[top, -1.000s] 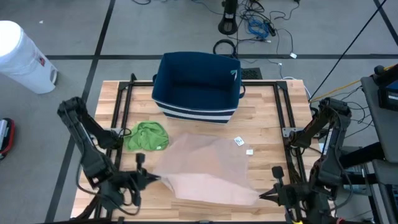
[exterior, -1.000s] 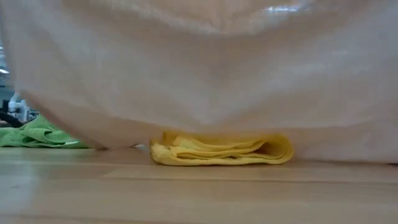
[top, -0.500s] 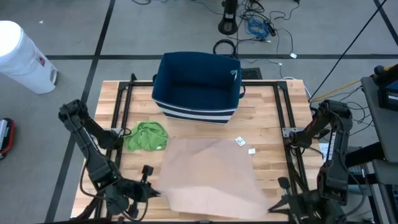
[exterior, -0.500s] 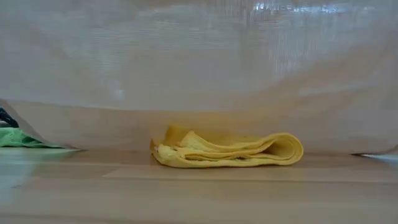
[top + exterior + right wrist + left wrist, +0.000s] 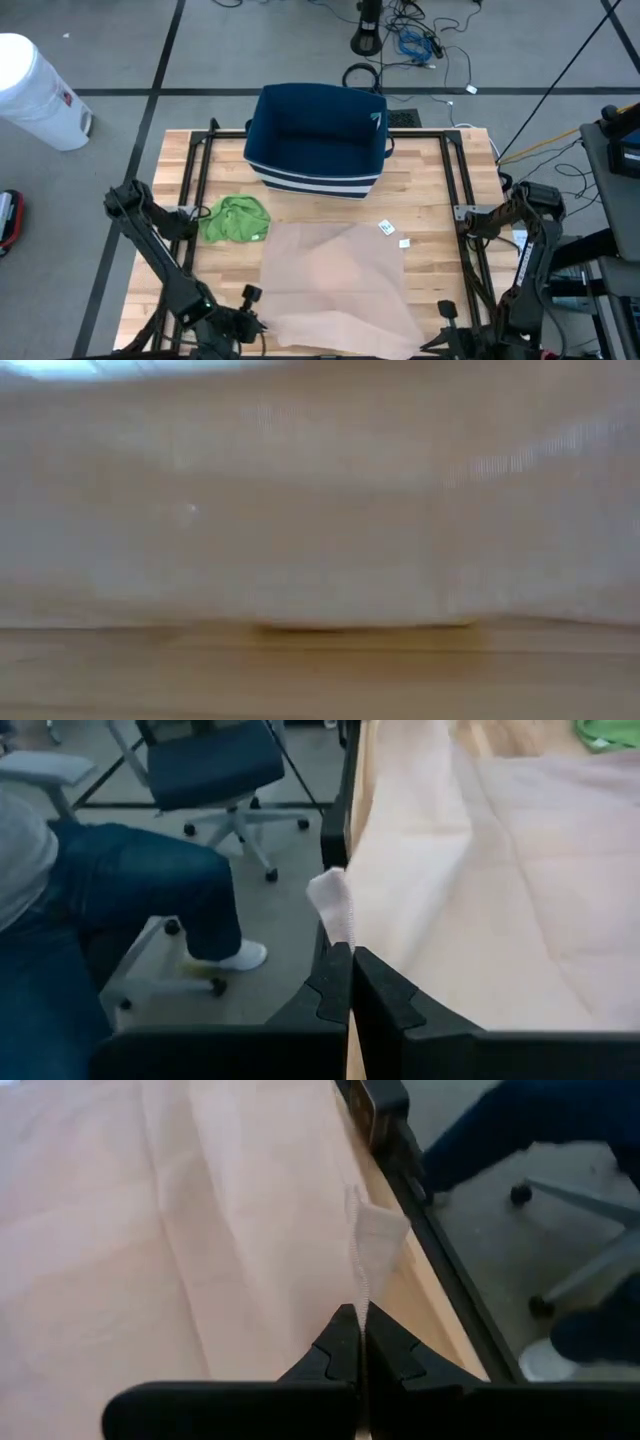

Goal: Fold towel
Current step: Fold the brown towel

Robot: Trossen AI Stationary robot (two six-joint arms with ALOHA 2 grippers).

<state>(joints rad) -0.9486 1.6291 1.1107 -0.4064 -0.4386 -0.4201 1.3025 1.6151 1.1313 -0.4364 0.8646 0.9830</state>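
A pale pink towel (image 5: 335,275) lies spread across the middle of the wooden table (image 5: 430,190), its far part flat on the wood. My left gripper (image 5: 258,324) is shut on its near left corner, and my right gripper (image 5: 438,336) is shut on its near right corner, both at the table's near edge. In the low view the towel (image 5: 320,510) fills the picture like a curtain down to the table top. The same pink cloth shows in both wrist views, as the towel (image 5: 200,1230) and the towel (image 5: 520,870) stretching away from the fingers. My left gripper pinches the towel's near left corner (image 5: 362,1295) between its two shut fingers, slanting down from the near side. A small tip of the corner (image 5: 378,1235) stands up past the fingertips. The cloth runs from there onto the table with soft creases. My right gripper pinches the towel's near right corner (image 5: 340,932) between its two shut fingers, slanting down from the near side. A small white tip of the corner (image 5: 328,898) sticks out past the fingertips. The cloth runs away from the fingers onto the table.
A navy basket (image 5: 318,135) stands at the table's far middle. A crumpled green cloth (image 5: 236,218) lies left of the towel. Two small tags (image 5: 385,227) lie by the towel's far right corner. A seated person's leg (image 5: 130,880) and an office chair (image 5: 215,765) are beyond the near edge.
Both grippers have moved toward the table's near edge and down, each keeping its corner. The towel's near edge has been drawn nearer and lower, and the cloth has spread out flatter. In the low view the towel has dropped and now covers the folded yellow cloth.
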